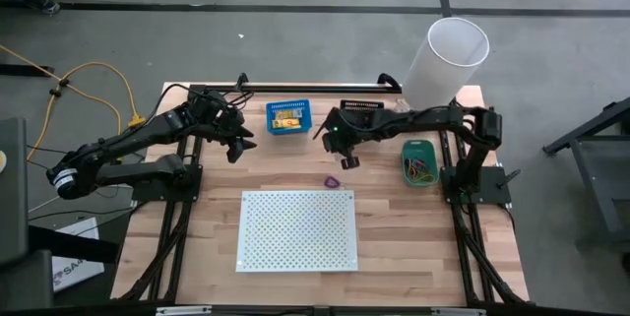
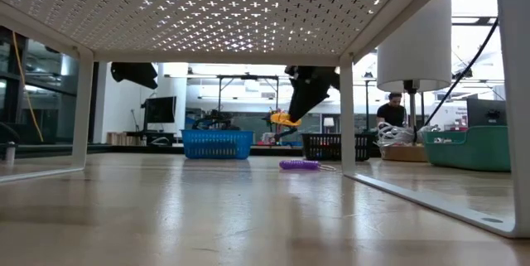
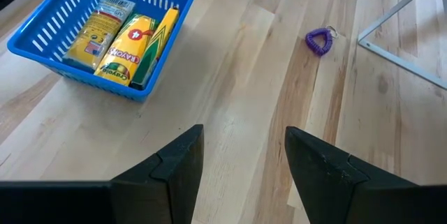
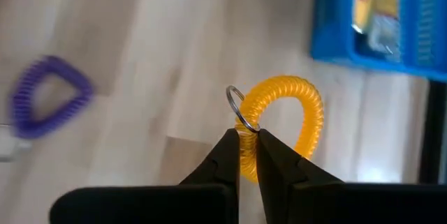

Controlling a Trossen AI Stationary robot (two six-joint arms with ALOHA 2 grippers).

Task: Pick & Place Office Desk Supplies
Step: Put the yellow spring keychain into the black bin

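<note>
My right gripper [image 4: 242,146] is shut on an orange coiled plastic loop [image 4: 290,112] and hovers between the blue bin [image 1: 288,116] and the black bin [image 1: 361,114]; in the low view the orange loop [image 2: 286,118] is in the air. A purple coiled loop [image 1: 332,181] lies flat on the table below it and also shows as the purple loop [image 3: 319,40]. Yellow-orange packets [image 3: 129,39] lie in the blue bin. My left gripper [image 3: 244,161] is open over bare wood, left of the blue bin. Rubber bands lie in the green bin [image 1: 419,161]. My right gripper pinches the orange loop between its two fingertips, on the coil right beside its small metal ring [image 4: 237,109]. The fingers come from above, slanting down. The loop is lifted clear of the table and sticks out past the fingertips [image 2: 286,118].
The large white perforated board [image 1: 297,229] stands on legs over the table's near middle. A tall white cylinder [image 1: 448,60] stands at the far right corner. A person [image 2: 396,110] sits in the room beyond the table. Bare wood lies between the bins and the board.
</note>
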